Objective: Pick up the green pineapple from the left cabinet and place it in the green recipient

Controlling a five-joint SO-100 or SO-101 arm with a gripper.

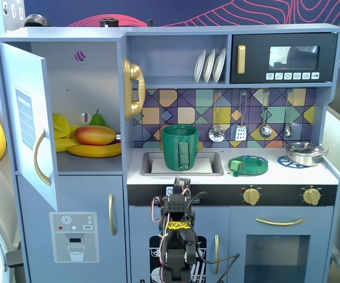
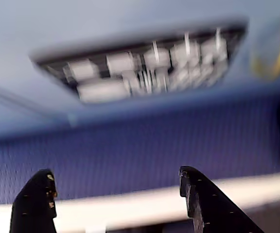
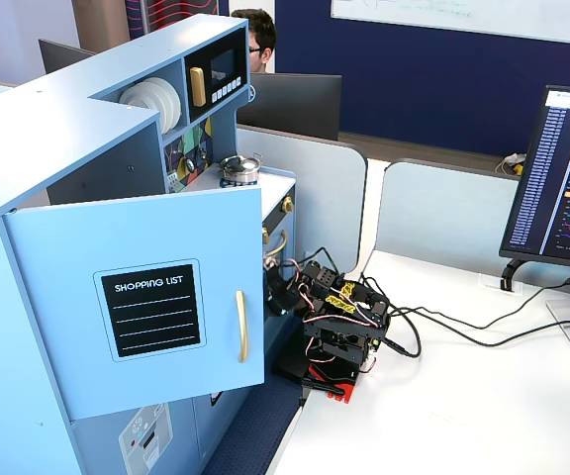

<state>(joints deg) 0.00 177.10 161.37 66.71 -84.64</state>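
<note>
From the wrist view I get only a blur: my gripper [image 2: 115, 199] with its two dark fingers [image 2: 33, 204] spread apart and holding nothing, facing a blue panel and a fuzzy grey-white grid I can't make out.

In a fixed view the arm [image 1: 177, 236] sits folded low against the front of the toy kitchen, below the sink. The other fixed view shows what that one hides: the arm [image 3: 334, 322] stands on a white desk [image 3: 463, 396] with cables trailing off to the right, and the open door of the left cabinet [image 3: 137, 297] carries a black label reading "SHOPPING LIST" [image 3: 151, 309] beside a gold handle. That door blocks the shelf entirely from this side.

From the front I see into the left cabinet [image 1: 75, 88]: a mango [image 1: 95, 135], a banana [image 1: 93, 151] and a green pear [image 1: 98, 119] lie on the shelf. I cannot pick out the green pineapple in any view.

The green recipient [image 1: 179, 147] stands upright in the sink, with a flat green dish [image 1: 249, 165] on the counter to its right and a steel pot [image 1: 304, 152] near the right edge. Above hang utensils, white plates [image 1: 210, 66] and the black microwave [image 1: 283, 58]
</note>
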